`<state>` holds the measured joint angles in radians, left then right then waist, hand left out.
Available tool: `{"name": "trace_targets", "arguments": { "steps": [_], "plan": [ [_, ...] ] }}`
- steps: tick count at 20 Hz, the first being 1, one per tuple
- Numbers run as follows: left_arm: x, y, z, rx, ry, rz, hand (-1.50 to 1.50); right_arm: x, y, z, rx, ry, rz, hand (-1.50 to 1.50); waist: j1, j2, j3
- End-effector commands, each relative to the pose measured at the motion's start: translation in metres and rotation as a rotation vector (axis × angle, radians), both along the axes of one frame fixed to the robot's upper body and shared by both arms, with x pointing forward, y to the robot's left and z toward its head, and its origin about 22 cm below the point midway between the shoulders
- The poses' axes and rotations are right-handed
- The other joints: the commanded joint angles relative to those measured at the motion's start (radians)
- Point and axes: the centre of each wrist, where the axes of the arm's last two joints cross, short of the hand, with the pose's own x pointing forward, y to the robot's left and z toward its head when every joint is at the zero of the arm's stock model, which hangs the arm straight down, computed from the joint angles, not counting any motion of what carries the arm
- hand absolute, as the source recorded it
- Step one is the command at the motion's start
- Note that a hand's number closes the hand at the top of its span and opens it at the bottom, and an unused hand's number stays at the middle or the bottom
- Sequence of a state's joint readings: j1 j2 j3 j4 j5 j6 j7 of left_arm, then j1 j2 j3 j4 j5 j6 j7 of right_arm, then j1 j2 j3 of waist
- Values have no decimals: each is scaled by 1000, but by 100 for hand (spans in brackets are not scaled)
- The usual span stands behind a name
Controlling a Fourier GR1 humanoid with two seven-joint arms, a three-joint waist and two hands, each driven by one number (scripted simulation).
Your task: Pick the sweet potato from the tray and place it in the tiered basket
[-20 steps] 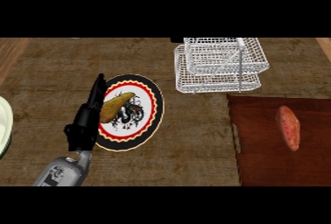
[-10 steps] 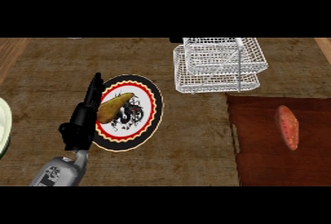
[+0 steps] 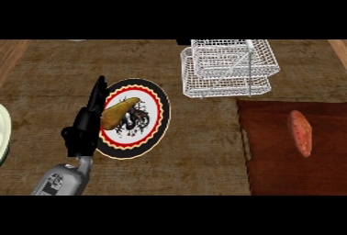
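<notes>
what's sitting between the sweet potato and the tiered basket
Nothing visible. The sweet potato lies on the dark red tray, and the white wire tiered basket stands just beyond the tray's far edge, with only bare tray and counter between them.

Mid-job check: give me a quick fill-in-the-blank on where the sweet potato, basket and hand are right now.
1. The sweet potato lies on the dark brown ____.
2. The white wire tiered basket holds ____ so far.
3. The only hand in view is the robot's ____ hand, at the plate's edge.
4. On the plate lies a yellowish ____.

Missing words: tray; nothing; left; pear
</notes>
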<state>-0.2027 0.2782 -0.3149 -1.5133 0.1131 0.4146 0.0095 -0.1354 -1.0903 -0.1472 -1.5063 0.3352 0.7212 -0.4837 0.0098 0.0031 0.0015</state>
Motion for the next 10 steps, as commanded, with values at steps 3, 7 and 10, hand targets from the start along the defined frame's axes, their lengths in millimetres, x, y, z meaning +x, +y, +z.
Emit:
{"name": "trace_targets", "arguments": {
  "steps": [3, 7, 10],
  "plan": [
    [1, -2, -2, -2, 9, -7, 0, 8, -18, -8, -14, 45, 101, -150, 4, 1, -1],
    [7, 0, -10, -8, -7, -6, 0, 10, -1, -22, -39, 25, 170, -150, -4, 0, -2],
    [8, -10, -10, 3, 1, -1, 0, 8, 2, -31, -69, -14, 250, -150, -8, 0, -1]
  ]
}}
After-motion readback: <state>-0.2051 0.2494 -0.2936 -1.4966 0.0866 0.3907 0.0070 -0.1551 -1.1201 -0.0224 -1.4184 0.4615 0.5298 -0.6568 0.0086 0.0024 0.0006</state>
